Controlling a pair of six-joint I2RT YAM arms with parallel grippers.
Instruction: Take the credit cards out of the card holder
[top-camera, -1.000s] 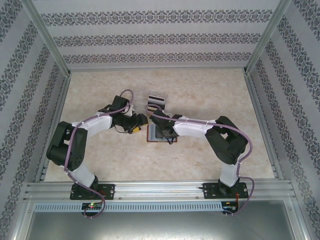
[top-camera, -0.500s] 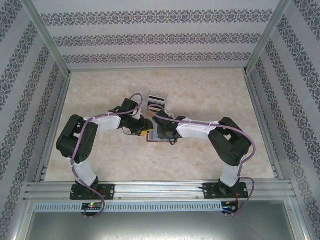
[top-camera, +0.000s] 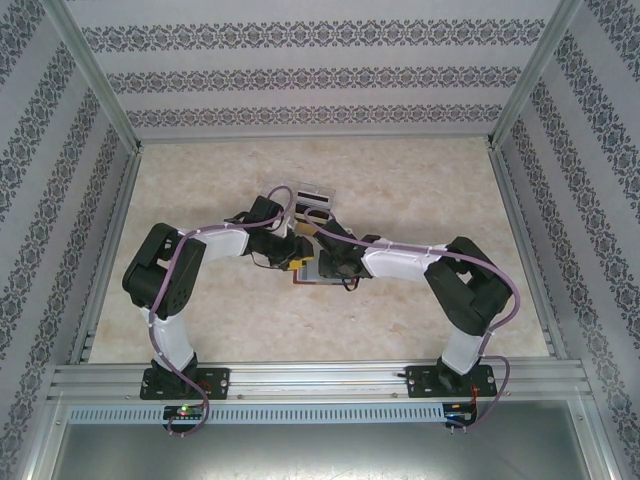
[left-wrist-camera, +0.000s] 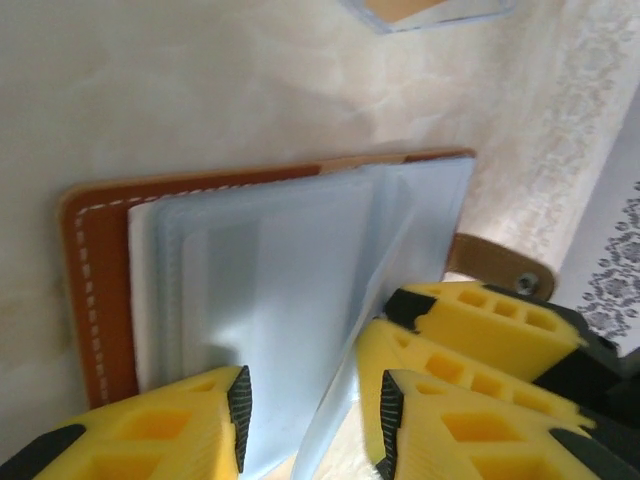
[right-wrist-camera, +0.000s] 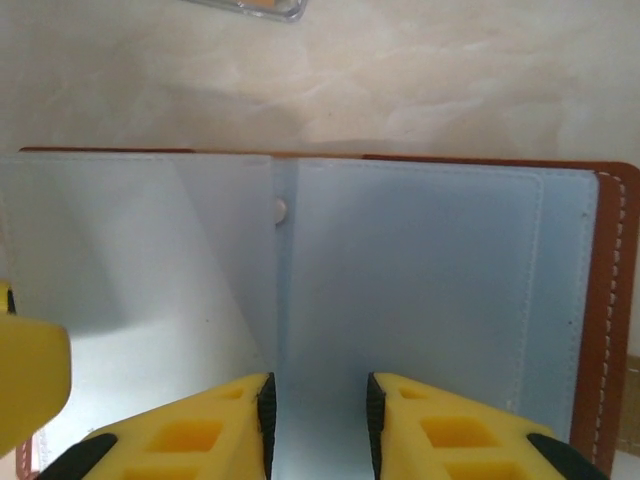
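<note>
Left gripper (left-wrist-camera: 312, 425) advanced onto stitched brown card holder (left-wrist-camera: 95, 290), frosted plastic sleeves (left-wrist-camera: 260, 290).

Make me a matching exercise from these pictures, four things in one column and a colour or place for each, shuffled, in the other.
1 card holder cover
2 plastic sleeves
3 left gripper fingers
4 cards in a plastic rack

A yellow
B on the table beyond the holder
C brown, white stitching
D pale translucent blue

Pairs: 1-C, 2-D, 3-A, 4-B
</note>
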